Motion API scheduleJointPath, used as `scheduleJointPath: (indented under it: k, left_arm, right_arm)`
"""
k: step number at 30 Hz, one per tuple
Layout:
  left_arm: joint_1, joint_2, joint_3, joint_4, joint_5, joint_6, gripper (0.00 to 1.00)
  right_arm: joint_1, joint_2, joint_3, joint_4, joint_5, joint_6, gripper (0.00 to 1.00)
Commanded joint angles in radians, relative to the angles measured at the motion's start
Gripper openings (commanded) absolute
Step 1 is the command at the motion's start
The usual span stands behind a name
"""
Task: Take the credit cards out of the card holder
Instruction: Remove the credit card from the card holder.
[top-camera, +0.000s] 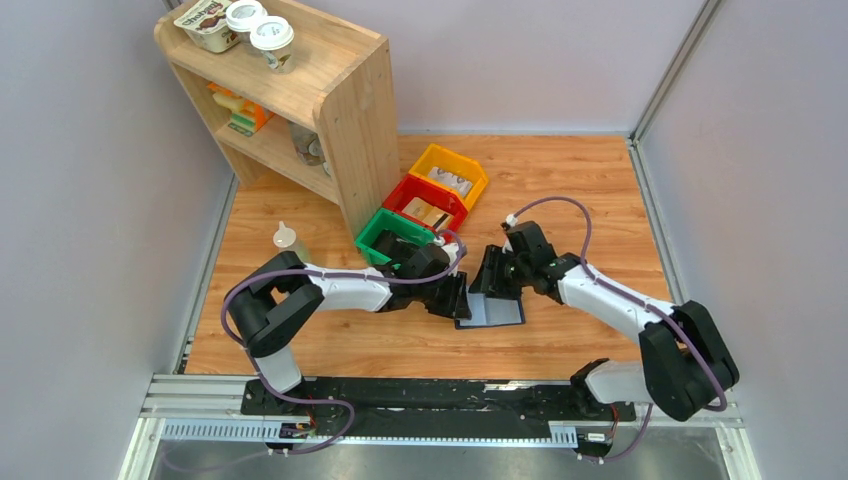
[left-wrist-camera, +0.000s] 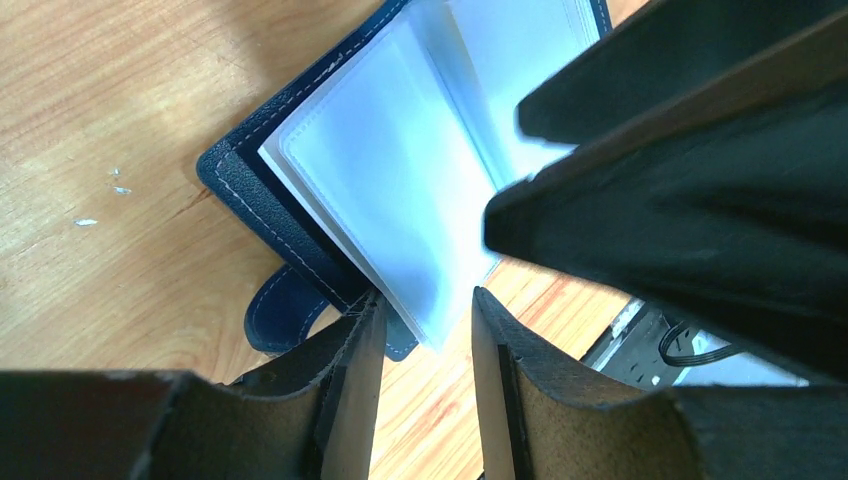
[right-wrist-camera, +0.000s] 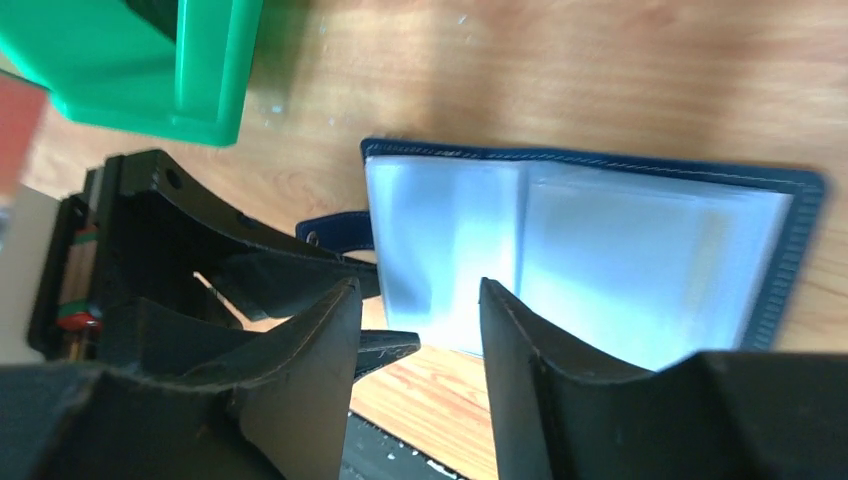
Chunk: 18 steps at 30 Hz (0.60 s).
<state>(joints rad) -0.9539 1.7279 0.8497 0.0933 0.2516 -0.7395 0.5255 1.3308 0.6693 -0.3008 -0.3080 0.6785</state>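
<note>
card holder (top-camera: 492, 312): navy, lying open and flat on the wooden surface, clear sleeves up, strap tab at its 9 o'clock edge.
left gripper (top-camera: 458, 297): at the holder's 9 o'clock, jaws apart, a sleeve corner between the fingertips, not clamped.
right gripper (top-camera: 497, 275): at 12 o'clock, jaws apart above the sleeves.
green bin (top-camera: 395, 235): at 10 o'clock, nearby.

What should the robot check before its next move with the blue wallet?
1. Is the card holder lying open: ok.
2. Are the left gripper jaws apart, at the clear sleeves: ok.
3. Are the right gripper jaws apart, over the holder's edge: ok.
4. Are any credit cards showing in the sleeves: cannot tell, none stands out.
5. Is the green bin apart from the holder: ok.
</note>
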Motion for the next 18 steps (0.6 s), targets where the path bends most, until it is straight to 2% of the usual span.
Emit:
scheduleJointPath:
  k: [1,4,18]
  left_arm:
    - [-0.006,0.007,0.031,0.002,-0.008,-0.006,0.45]
    - [-0.005,0.013,0.045,-0.020,-0.020,-0.006,0.43]
    - [0.006,0.056,0.075,-0.036,0.005,-0.006,0.34]
  right_arm:
    - [0.002,-0.090,0.078,-0.191,0.260,-0.056,0.51]
    - [0.002,-0.101,0.069,-0.248,0.344,-0.069,0.53]
    - [0.002,-0.041,0.004,-0.192,0.325,-0.043,0.59]
